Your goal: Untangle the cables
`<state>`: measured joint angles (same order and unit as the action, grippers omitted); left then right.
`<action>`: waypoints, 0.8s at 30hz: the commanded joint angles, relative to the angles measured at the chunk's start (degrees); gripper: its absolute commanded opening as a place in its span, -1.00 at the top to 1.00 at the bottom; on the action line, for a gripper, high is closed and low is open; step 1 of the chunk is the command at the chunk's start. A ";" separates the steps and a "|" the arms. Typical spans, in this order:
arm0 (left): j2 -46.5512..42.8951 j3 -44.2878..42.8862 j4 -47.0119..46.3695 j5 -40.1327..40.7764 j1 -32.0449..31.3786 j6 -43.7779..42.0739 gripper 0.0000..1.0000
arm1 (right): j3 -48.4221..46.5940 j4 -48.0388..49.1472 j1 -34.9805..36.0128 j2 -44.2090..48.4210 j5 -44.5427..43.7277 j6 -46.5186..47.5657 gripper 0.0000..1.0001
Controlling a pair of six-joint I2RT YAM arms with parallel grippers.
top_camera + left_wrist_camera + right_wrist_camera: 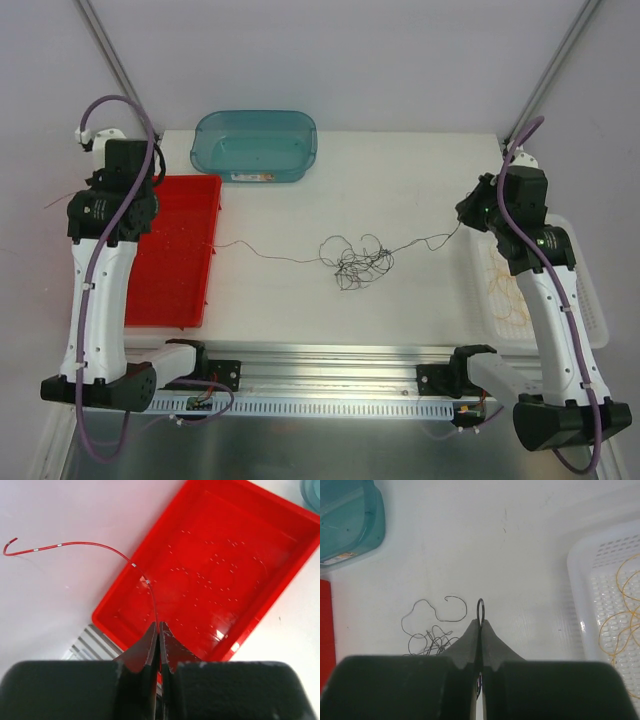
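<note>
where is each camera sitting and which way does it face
Top external: above and behind, looking down at the table; left arm and right arm show.
Left wrist: looks down past the left end effector, shut on a red cable, onto the red tray.
Right wrist: looks past the right end effector, shut on a dark cable, toward the tangle.
Top and right wrist share the tangle, teal tub, white basket.

**What is hidden or cut off**

Top view: the right arm covers part of the basket, and the tangle strands are too thin to follow. Right wrist view: the right gripper hides the lower tangle, and the tub is cut at the upper left. Left wrist view: the tray runs off the top and right edges, and the cable goes out of sight between the fingers.
</note>
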<state>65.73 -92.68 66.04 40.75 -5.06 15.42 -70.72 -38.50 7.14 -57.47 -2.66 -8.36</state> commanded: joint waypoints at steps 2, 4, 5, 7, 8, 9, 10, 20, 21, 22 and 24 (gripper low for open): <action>2.55 -7.76 1.72 6.62 3.38 -3.11 1.00 | -1.27 -1.31 -1.16 -0.10 1.43 1.85 0.99; 3.43 -10.31 1.90 4.45 3.92 -3.03 1.00 | -0.65 -1.49 -1.69 -0.01 1.69 2.12 0.99; 3.44 -10.76 1.72 2.16 3.92 -2.59 1.00 | -0.30 -1.40 -1.60 -0.01 2.12 2.29 0.99; 3.09 -9.28 0.67 -6.77 3.92 -2.15 1.00 | 0.58 -1.75 -1.60 -0.53 5.81 2.56 0.99; 2.74 -7.96 -0.03 -10.83 3.83 -2.15 1.00 | 1.19 -1.93 -1.51 -0.71 6.34 2.56 0.99; 2.21 -4.91 -0.82 -14.35 3.83 -2.15 1.00 | 1.98 -1.75 -1.51 -0.54 6.87 2.39 0.99; 1.25 -3.13 -2.74 -17.78 3.83 -1.63 1.00 | 3.03 -1.32 -1.60 -0.27 7.22 2.12 0.99; -2.90 23.24 -21.02 -46.21 -10.83 5.23 0.97 | 15.78 1.93 3.14 -1.50 9.95 1.33 0.95; -2.11 26.03 -22.08 -45.94 -13.81 5.76 0.97 | 17.61 2.20 4.37 -1.59 9.69 1.24 0.95; -0.54 27.54 -22.88 -45.50 -15.05 6.98 0.97 | 18.42 2.38 4.99 -1.85 9.43 1.24 0.93; 2.54 31.49 -24.03 -42.71 -16.38 7.87 0.96 | 20.26 2.99 7.35 -2.64 8.99 0.98 0.88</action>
<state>64.90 -65.67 47.20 -1.48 -19.59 19.77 -52.34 -38.24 11.77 -59.53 6.37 -7.09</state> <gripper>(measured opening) 0.015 0.048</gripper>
